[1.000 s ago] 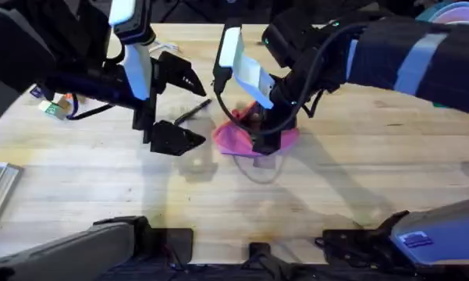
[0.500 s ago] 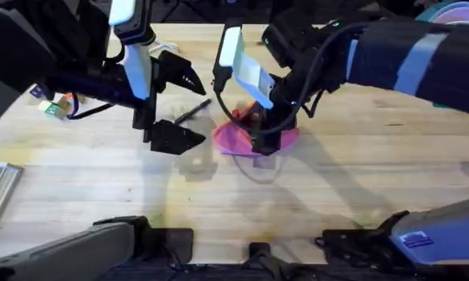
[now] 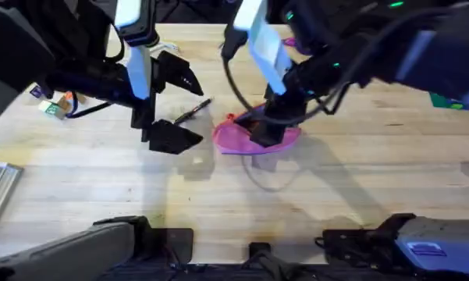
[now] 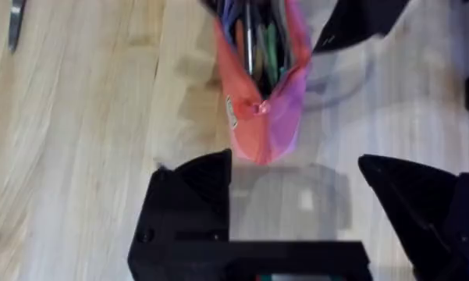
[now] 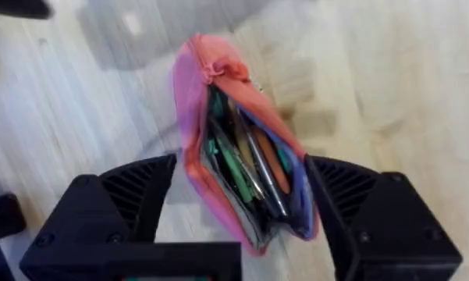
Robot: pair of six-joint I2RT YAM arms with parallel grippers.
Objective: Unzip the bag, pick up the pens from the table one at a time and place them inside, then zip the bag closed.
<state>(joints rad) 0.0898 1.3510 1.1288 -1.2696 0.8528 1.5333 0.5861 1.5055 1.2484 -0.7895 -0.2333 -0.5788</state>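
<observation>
**Pouch lies unzipped between two spread end effectors**

The left end effector [image 3: 174, 105] is held wide apart above the table [image 3: 359, 179], with nothing gripped. A dark pen [image 3: 192, 112] is seen on the wood between its fingers. Just beside it, toward the right arm, the pink pencil pouch [image 3: 254, 136] is laid with its zip undone, and pens [image 5: 246, 168] are seen packed inside against the purple-blue lining. The right end effector [image 5: 238, 195] is spread wide, its fingers straddling the pouch without clamping it.
</observation>
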